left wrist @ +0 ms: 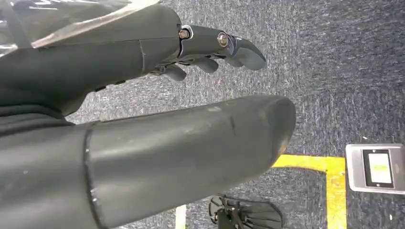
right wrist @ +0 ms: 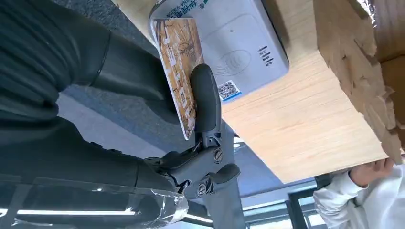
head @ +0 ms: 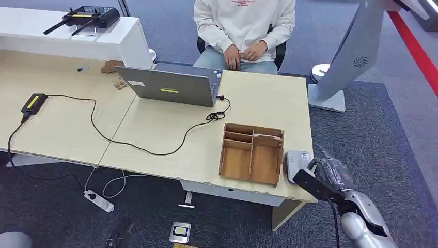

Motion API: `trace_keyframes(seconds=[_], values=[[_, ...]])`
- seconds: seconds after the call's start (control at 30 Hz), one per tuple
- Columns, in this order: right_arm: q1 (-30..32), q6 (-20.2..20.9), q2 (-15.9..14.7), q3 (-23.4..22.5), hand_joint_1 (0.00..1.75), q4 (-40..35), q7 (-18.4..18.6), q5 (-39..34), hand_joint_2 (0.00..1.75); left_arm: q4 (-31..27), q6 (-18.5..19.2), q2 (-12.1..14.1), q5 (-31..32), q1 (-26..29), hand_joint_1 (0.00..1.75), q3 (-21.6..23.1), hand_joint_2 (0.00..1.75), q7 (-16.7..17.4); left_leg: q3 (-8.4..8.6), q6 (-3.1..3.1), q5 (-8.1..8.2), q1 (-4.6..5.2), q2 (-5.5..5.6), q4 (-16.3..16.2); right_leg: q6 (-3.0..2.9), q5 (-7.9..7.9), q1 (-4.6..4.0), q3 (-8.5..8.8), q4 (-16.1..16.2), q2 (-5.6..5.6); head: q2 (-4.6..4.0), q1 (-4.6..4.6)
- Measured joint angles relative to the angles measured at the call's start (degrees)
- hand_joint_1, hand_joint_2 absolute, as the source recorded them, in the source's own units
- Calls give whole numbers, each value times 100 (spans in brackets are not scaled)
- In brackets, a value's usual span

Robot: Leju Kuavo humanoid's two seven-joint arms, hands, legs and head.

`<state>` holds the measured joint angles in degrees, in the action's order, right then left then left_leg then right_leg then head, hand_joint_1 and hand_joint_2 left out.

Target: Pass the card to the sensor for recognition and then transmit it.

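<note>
My right hand (head: 323, 178) hovers at the desk's near right corner, pinching a yellow patterned card (right wrist: 179, 67) between thumb and a finger (right wrist: 205, 98). The card's end reaches over the edge of the grey-white card sensor (right wrist: 239, 47), which lies flat on the desk (head: 170, 129) beside the wooden organiser (head: 252, 153). In the head view the sensor (head: 295, 163) is partly hidden behind my hand. My left hand (left wrist: 157, 109) hangs over the carpet with fingers apart and holds nothing.
A person (head: 243, 31) sits behind the desk, hands in lap. A laptop (head: 173, 85) with a black cable (head: 129, 142) stands mid-desk. A grey monitor stand (head: 341, 67) is at the right. On the floor lie a power strip (head: 98, 200) and a small device (left wrist: 377, 168).
</note>
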<state>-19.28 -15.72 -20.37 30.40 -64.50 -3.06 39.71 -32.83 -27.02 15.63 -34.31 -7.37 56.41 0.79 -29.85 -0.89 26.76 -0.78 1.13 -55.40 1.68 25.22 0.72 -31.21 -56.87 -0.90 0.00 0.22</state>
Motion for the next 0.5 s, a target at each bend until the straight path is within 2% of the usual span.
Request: trace_keyframes(seconds=[0.33, 0.5], values=[[73, -68, -77, -22, 175, -109, 70, 13, 175, 251, 164, -28, 208, -63, 0, -59, 0, -203, -1, 0, 0, 0, 0, 0, 0, 0, 0, -1, 0, 0, 0, 2], [111, -140, -173, -55, 175, -107, -57, -13, 175, 455, 208, -66, 321, -95, 0, -111, 0, -339, -1, 0, 0, 0, 0, 0, 0, 0, 0, 0, 0, 0, 0, 2]])
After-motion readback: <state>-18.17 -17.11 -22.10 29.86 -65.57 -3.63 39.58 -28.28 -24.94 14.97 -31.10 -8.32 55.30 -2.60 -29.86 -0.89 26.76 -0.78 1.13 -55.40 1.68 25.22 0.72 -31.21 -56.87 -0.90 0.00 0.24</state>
